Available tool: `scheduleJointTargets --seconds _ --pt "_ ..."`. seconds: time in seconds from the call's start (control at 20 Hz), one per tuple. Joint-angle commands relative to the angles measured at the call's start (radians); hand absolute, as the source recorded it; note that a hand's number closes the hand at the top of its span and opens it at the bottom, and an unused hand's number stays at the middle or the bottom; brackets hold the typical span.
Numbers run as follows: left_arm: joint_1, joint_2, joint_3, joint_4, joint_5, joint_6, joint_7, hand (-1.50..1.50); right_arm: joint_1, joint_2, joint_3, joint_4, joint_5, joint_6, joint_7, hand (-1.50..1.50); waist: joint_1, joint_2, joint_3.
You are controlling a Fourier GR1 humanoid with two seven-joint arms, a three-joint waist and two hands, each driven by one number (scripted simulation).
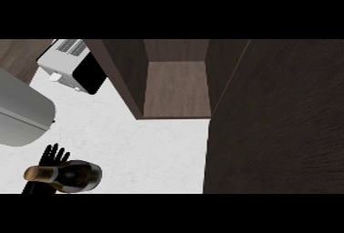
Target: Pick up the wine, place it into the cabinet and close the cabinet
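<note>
White marbled counter [148,141] fills the lower middle of the head view, with dark wood around it. Low at the left edge, the left hand [52,157] shows its black fingers straight and spread, pointing up the view and holding nothing. Just below it, overlapping the wrist, sits the wine bottle [70,176], seen from above: a dark round body with a tan cork end toward the left. I cannot tell whether bottle and hand touch. The right hand is out of sight.

Farther out, the cabinet [176,86] stands open beyond the counter, its brown shelf bare to view between dark side walls. Its door [275,127] hangs as a wide dark panel covering the right side. At the upper left lies a white toaster [70,63] with a black face, and a grey rounded appliance stands at the left edge.
</note>
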Motion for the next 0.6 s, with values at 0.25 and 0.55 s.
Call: scheduleJointTargets --seconds 0.25,0.55 --pt "-0.093 -0.033 0.013 0.178 0.016 0.013 -0.115 -1.5 0.119 0.015 0.038 -0.182 -0.051 0.0 0.032 -1.5 -0.003 -0.002 0.0" --pt "-0.185 -0.029 -0.008 0.331 -0.014 -0.001 -0.215 -1.5 0.085 0.005 0.011 -0.154 -0.078 0.003 0.035 -1.5 -0.003 0.0 0.0"
